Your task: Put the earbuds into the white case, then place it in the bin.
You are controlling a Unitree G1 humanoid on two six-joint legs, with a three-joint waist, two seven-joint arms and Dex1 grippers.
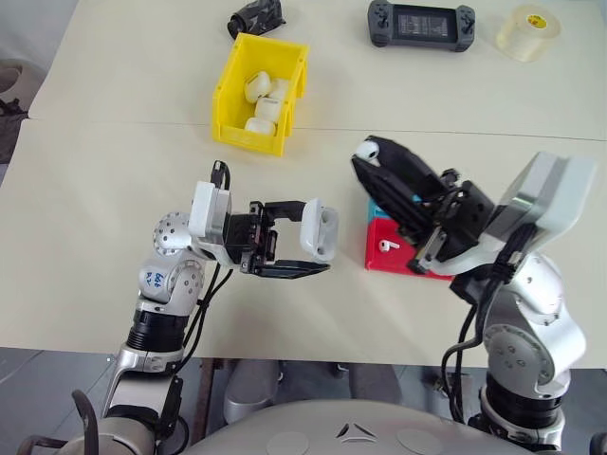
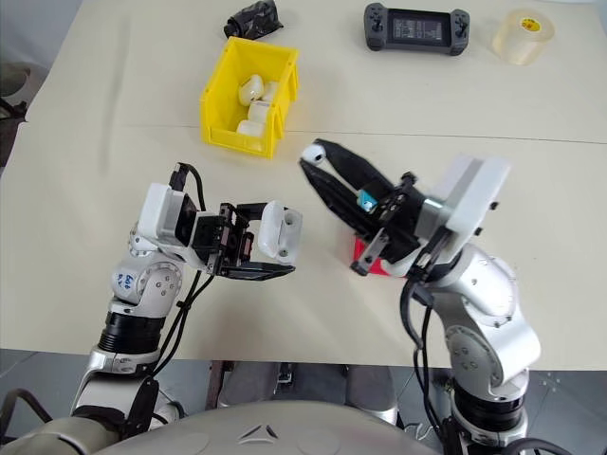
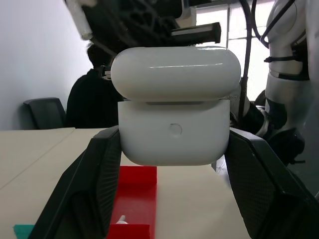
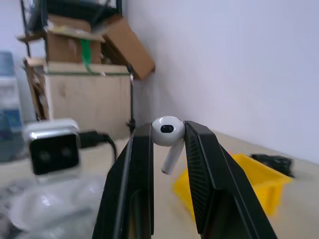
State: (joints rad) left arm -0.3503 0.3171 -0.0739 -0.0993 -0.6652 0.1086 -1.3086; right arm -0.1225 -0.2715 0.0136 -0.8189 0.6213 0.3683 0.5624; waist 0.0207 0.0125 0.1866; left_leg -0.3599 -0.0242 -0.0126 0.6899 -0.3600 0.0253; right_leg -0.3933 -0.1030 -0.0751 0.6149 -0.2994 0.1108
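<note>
Above a cream table (image 1: 95,190), the left gripper (image 1: 302,248) is clamped on the white case (image 1: 320,228), holding it by its sides in the air with the lid flipped open. Across from it, the right gripper (image 1: 372,154) is raised and pinches one earbud (image 1: 366,148) between its black fingertips, the rounded head between the tips and the stem hanging free. The second earbud (image 1: 386,245) lies in the red tray (image 1: 379,254) on the table below the right gripper, beside a strip of blue tray (image 1: 377,210). The yellow bin (image 1: 230,95) stands farther back, well apart from both grippers, with several white cases inside. Behind it lie a black crumpled object (image 1: 257,16), a dark handheld game console (image 1: 421,24) and a translucent tape roll (image 1: 528,32) with a yellow label too small to read. No writing is legible on the case.
</note>
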